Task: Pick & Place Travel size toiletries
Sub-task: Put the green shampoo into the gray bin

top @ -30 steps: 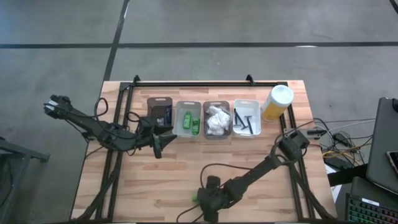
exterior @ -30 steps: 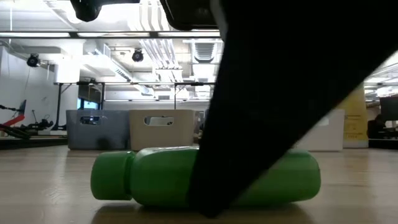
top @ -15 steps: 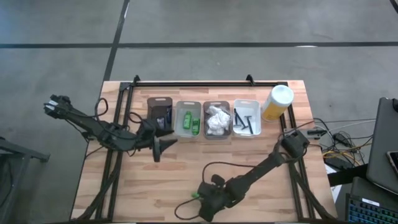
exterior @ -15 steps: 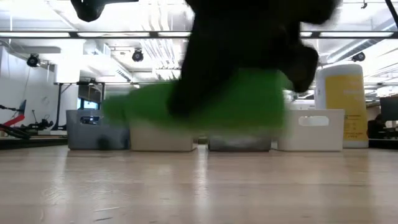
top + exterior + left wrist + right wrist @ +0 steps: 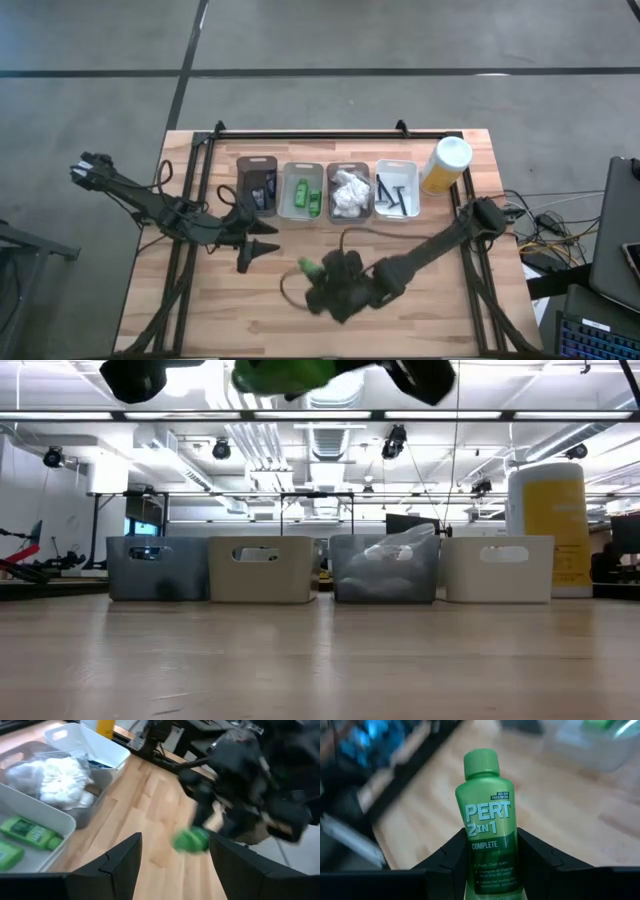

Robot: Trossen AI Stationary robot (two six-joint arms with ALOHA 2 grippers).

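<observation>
My right gripper (image 5: 490,837) is shut on a bright green little bottle (image 5: 488,835) labelled PERT 2 IN 1 and carries it above the table's middle (image 5: 307,266), high in the low view (image 5: 285,374). My left gripper (image 5: 262,250) hovers open left of it and touches nothing; its wrist view shows the bottle's cap end (image 5: 191,840). Along the far side stand a dark tray (image 5: 257,185), a tray with two green bottles (image 5: 303,193), one with white packets (image 5: 348,193) and a white tray with black sticks (image 5: 397,192). My right gripper pinches the bottle's lower body (image 5: 492,870) between its two fingers (image 5: 447,865), one on each side. The bottle lies along the fingers, its cap (image 5: 481,762) pointing away past the fingertips. It is lifted clear of the table.
A tall yellow cylinder with a white cap (image 5: 445,165) stands right of the trays. Black frame rails (image 5: 190,200) run along the table's left, far and right sides. Bare wood lies between the trays and the near edge (image 5: 230,310).
My right gripper has lifted the green bottle off the table near the near edge, raised it clear and carried it toward the far edge, up to the table's middle. My left gripper has shifted slightly toward the near edge.
</observation>
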